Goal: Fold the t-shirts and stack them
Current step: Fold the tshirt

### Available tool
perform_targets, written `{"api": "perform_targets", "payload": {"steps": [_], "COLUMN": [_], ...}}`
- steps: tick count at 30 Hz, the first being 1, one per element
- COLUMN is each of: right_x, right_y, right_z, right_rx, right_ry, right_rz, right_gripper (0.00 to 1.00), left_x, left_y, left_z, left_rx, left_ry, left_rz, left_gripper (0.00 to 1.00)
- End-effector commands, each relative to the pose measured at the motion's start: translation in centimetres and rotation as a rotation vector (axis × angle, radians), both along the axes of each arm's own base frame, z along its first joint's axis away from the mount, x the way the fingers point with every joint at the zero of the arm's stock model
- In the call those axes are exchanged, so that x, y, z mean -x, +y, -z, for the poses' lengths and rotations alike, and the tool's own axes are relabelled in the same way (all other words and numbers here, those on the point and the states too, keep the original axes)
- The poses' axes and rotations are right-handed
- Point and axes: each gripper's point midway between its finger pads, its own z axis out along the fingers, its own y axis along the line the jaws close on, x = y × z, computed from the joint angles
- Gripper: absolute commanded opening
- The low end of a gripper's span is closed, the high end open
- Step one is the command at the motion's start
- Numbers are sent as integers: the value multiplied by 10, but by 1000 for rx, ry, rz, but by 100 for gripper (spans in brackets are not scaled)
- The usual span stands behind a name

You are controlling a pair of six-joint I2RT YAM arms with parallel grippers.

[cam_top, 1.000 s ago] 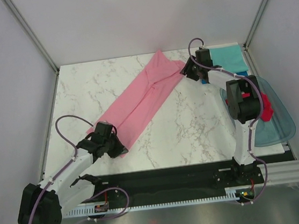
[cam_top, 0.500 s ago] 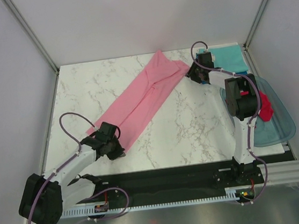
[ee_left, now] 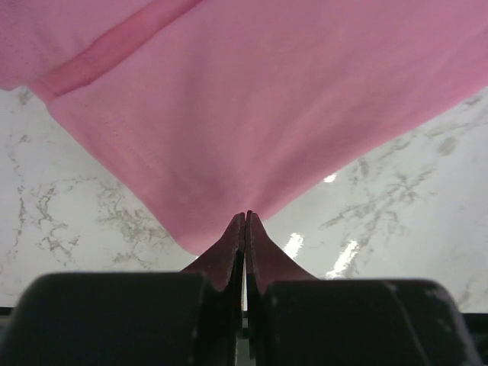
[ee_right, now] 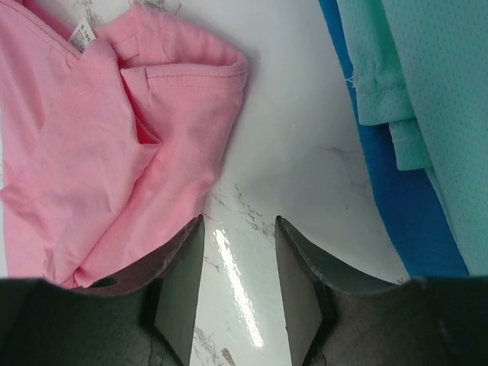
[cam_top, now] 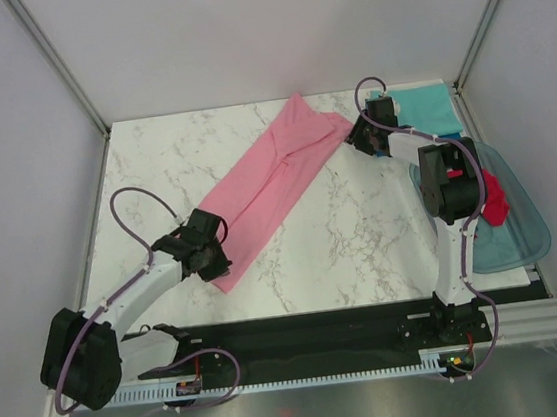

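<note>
A light pink t-shirt (cam_top: 266,185) lies as a long diagonal strip across the marble table (cam_top: 361,229). My left gripper (cam_top: 219,266) is shut on its near corner. In the left wrist view the cloth (ee_left: 252,107) puckers to a point between the closed fingertips (ee_left: 245,218). My right gripper (cam_top: 359,135) stands open beside the shirt's far end. Its fingers (ee_right: 187,236) straddle bare marble, with the pink cloth (ee_right: 114,160) to the left and nothing between them. Folded teal (cam_top: 426,108) and blue (ee_right: 381,175) t-shirts lie at the far right corner. A crimson t-shirt (cam_top: 496,196) sits in the tub.
A clear bluish plastic tub (cam_top: 523,236) hangs off the table's right edge, beside the right arm's base. White walls close in the table on the left, back and right. A black rail (cam_top: 313,330) runs along the near edge.
The left gripper has slid up onto the pink shirt's near corner and closed on it. The right gripper shifted slightly right, off the shirt's far end, and stays open.
</note>
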Motion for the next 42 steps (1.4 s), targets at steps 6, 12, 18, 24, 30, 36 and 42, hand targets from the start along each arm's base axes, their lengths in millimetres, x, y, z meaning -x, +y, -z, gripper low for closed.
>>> {"api": "perform_targets", "payload": {"steps": [6,12,18,24,30,36,42], "right_x": [-15,-20,-27,-39,-56,-77,-92], "right_y": [-1,-2,-2,0,3,-7,-8], "right_z": [-3,0,8,19,35,39,25], "right_rx": [-13,-17,-20,-30,-41,-33,-12], "right_ry": [-52,-54,-51,-54,-54,-71,-88], "right_rz": [5,7,11,13,11,16,-50], "right_gripper": [51,51,51,50,36,18,25], "left_x": [9,23,31,41,51,64,64], "left_y": [19,14,6,-7,-32,-77,-120], "left_z": [21,27,29,36,30,26,13], "left_rx": [-128,-87,-80,-77,-32,59,95], "left_ry": [72,97,108,132,112,114,130], "left_rz": [12,10,21,49,77,119,219], "left_gripper": [2,2,2,2,2,2,3]}}
